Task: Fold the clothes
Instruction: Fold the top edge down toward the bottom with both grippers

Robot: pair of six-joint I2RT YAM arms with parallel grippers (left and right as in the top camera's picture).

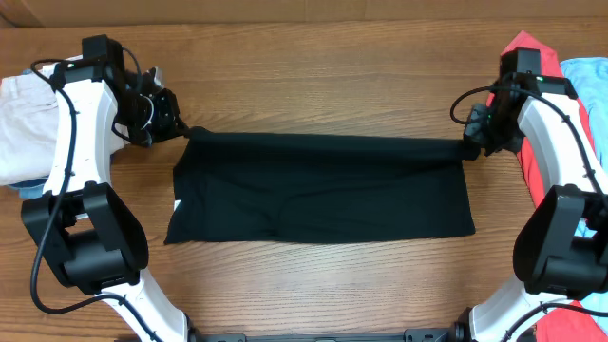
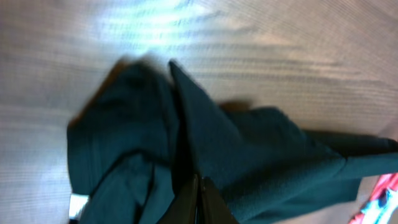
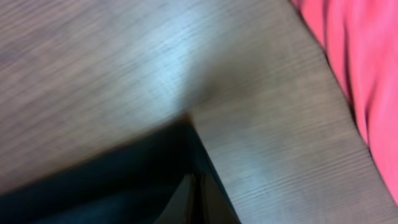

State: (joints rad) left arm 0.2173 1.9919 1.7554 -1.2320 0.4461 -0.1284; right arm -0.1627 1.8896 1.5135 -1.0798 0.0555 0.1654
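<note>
The left jaws and the right jaws are each clamped on a far corner of cloth. Across the table [image 1: 313, 76], the black garment [image 1: 323, 190] is held stretched between them; a coral-red garment [image 3: 354, 68] is seen rightward.

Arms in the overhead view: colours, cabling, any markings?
The left arm and right arm match: white link shells, bulky black joint housings, black cables looping outside the links. The left gripper and right gripper are black. No readable markings.
</note>
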